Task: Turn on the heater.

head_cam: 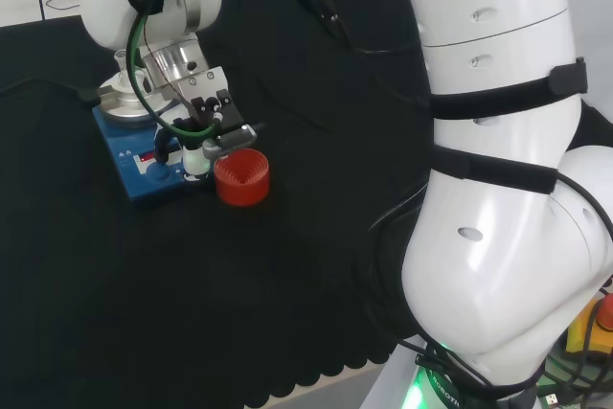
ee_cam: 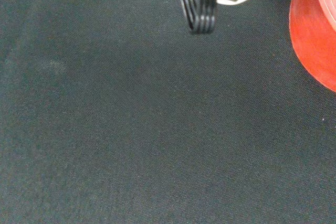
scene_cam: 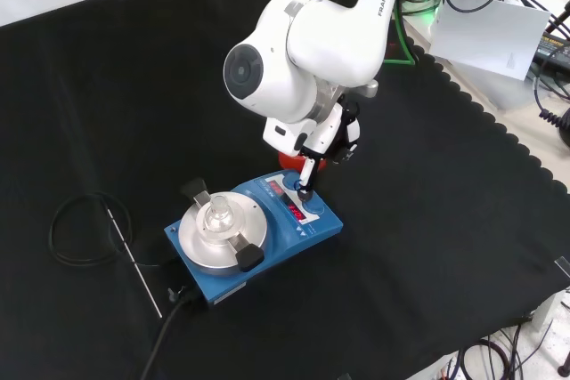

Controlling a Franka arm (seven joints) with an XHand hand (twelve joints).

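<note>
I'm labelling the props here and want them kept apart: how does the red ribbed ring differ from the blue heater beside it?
The red ribbed ring is round, small and bare; the blue heater is a larger box with a round metal plate carrying a clear glass piece. The hand reaches a finger down to the heater's front panel, while the ring stands untouched. Both sit on the black cloth, close together.

The heater's (scene_cam: 254,233) control panel is approached from above by the hand (scene_cam: 307,171), one finger reaching down to it. Just behind the panel in the front view, a red ring (head_cam: 241,178) is stood close against the heater, narrowing the room there. The plate is occupied by a glass piece (scene_cam: 218,215) held between clamps. To the left, a coiled cable (scene_cam: 85,229) and a thin probe (scene_cam: 134,260) are laid on the cloth (scene_cam: 445,220). Elsewhere the cloth is left open.
</note>
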